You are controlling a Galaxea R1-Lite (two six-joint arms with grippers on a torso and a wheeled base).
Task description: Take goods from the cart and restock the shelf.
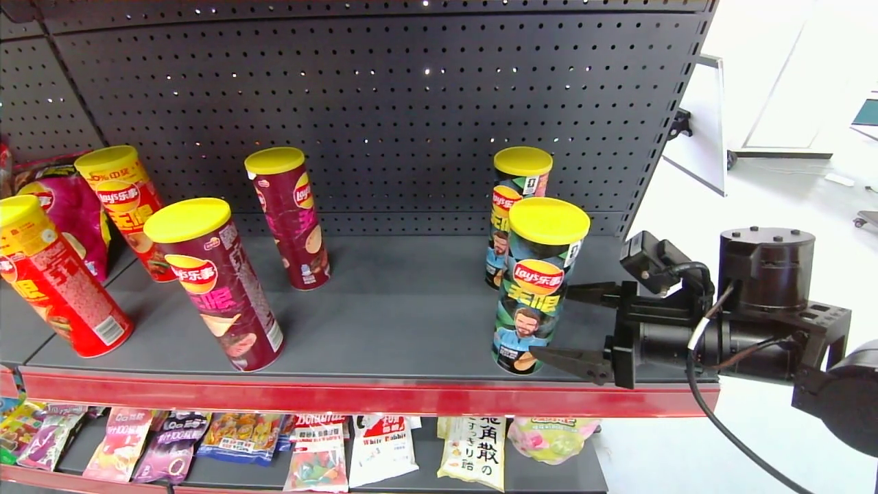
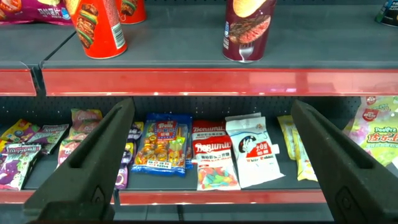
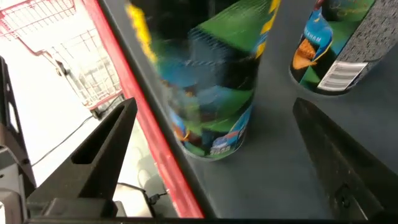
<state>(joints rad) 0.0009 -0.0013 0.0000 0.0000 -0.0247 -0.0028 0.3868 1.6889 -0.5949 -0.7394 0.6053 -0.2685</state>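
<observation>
**Item: front green can** (image 1: 538, 288). It stands upright on the top shelf (image 1: 398, 315), at the right end and close to the red front lip. A second green can (image 1: 516, 199) is just behind it.

**Right gripper** (image 1: 551, 321). Fingers are spread wide, one on each side of the front green can. No contact is visible, so the can is not yet gripped.

**Left gripper** (image 2: 212, 104). Fingers are spread and hold nothing. It hangs low, facing the snack bags (image 2: 165, 149) on the lower shelf.

**Cart** (image 3: 68, 56). Red wire, on the floor beyond the shelf edge.

**Other stock.** Two purple cans (image 1: 219, 288) stand mid-shelf and two red cans (image 1: 51, 274) at the left, well apart from the work.

**Step in hand (judged).** The gripper is reaching in around the can, and the next move is to close the fingers.

**Handling notes.**
- Move the gripper straight in along the line of its fingers, keeping both sides clear of the can.
- The can is tall and likely light, and it sits near the lip, so a brush could tip it off the front.
- Do not swing sideways while the fingertips are around the can.
</observation>
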